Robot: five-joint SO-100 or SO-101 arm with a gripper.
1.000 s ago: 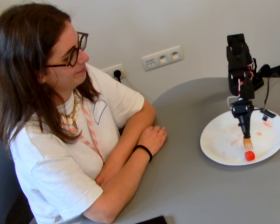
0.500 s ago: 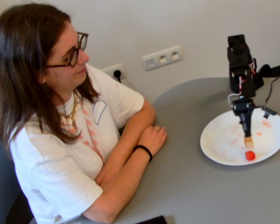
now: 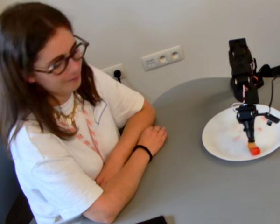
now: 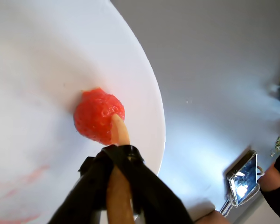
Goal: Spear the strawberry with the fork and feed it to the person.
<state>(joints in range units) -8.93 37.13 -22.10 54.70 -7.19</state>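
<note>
The strawberry [image 3: 255,150] lies on the white plate [image 3: 224,135] near its front rim. In the wrist view the strawberry [image 4: 98,115] sits close to the edge of the plate [image 4: 37,70]. The yellowish fork [image 4: 120,133] has its tines pushed into the fruit; it also shows in the fixed view [image 3: 251,145]. My gripper [image 3: 249,135] points straight down over the plate, and its black jaws are closed around the fork's handle [image 4: 119,154]. The person [image 3: 56,60] sits at the left with arms folded on the grey table, looking down.
Pink juice smears [image 4: 23,179] mark the plate. A phone [image 4: 242,179] lies on the table beside the person's arm. The arm's base [image 3: 242,65] stands behind the plate. Wall sockets [image 3: 162,57] are behind the table.
</note>
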